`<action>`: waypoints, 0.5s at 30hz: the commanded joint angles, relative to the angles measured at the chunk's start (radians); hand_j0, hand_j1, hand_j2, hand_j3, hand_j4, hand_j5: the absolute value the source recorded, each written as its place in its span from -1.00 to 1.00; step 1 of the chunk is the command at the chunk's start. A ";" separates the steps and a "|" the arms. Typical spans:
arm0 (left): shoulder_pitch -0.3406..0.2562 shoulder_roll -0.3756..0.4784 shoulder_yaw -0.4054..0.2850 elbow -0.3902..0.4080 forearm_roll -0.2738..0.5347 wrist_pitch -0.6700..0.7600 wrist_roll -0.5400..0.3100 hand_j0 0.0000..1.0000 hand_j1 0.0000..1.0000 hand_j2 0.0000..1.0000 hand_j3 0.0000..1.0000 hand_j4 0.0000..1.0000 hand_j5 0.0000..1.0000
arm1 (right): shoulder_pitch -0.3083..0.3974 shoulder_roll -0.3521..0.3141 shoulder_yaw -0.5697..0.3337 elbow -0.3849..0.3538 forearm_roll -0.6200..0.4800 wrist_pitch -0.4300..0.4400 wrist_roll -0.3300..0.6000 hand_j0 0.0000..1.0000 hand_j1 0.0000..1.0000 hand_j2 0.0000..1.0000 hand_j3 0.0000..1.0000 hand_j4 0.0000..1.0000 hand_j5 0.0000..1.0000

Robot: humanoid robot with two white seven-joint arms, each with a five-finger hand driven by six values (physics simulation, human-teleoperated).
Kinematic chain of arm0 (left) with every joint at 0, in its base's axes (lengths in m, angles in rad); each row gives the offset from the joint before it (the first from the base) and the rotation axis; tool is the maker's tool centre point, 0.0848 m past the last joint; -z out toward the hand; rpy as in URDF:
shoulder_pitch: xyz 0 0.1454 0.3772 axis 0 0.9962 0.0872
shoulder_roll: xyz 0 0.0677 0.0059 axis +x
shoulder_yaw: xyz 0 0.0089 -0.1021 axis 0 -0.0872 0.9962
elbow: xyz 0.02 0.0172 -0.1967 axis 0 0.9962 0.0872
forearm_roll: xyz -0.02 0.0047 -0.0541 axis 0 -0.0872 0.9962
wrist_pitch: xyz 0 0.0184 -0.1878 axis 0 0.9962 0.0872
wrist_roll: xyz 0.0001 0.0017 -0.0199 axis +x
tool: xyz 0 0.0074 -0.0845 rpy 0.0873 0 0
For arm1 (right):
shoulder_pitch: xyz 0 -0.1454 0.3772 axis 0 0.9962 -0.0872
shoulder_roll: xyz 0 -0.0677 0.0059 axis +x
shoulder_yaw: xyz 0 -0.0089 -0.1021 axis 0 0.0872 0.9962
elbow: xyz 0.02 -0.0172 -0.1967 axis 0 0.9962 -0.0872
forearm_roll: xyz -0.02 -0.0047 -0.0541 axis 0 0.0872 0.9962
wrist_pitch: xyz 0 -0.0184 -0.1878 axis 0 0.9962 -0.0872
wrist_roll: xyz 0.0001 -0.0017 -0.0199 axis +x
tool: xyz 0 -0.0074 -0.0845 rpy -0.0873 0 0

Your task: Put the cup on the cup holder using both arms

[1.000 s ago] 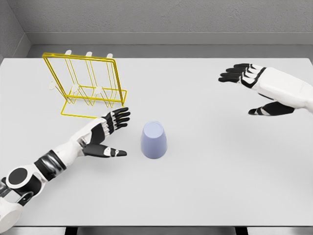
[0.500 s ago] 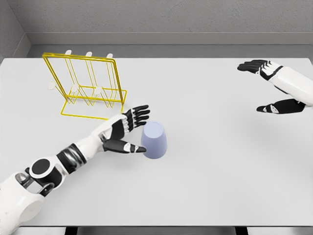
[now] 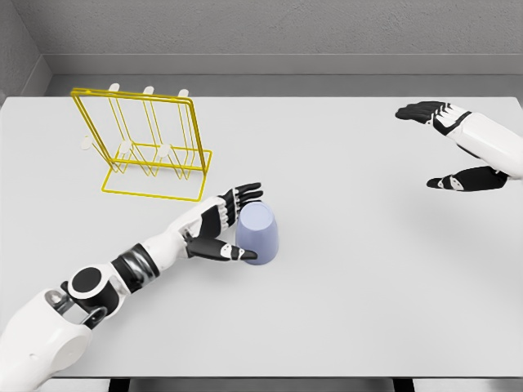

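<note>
My left hand (image 3: 219, 230) has closed in on the upturned lavender plastic cup (image 3: 258, 233); fingers spread around it, seemingly touching, not yet clenched.

head view | high, looking down across table (image 3: 368, 310) | toward back wall (image 3: 286, 33)

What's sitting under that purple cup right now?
Only the white table shows beneath the cup, which stands upside down. Its closed walls hide whatever might be inside. The left robot hand flanks it, fingers spread.
</note>
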 commanded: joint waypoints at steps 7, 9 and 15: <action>-0.003 -0.021 -0.001 0.036 -0.014 0.000 -0.002 1.00 1.00 1.00 1.00 1.00 1.00 | 0.000 0.000 0.000 -0.002 -0.008 0.003 -0.001 1.00 1.00 1.00 1.00 1.00 1.00; -0.005 -0.026 -0.001 0.042 -0.021 0.000 -0.002 1.00 1.00 1.00 1.00 1.00 1.00 | 0.000 0.000 0.000 -0.002 -0.008 0.003 -0.001 1.00 1.00 1.00 1.00 1.00 1.00; -0.018 -0.040 -0.012 0.042 -0.034 0.015 -0.002 1.00 1.00 1.00 1.00 1.00 1.00 | 0.000 0.002 0.000 -0.001 -0.008 0.003 -0.001 1.00 1.00 1.00 1.00 1.00 1.00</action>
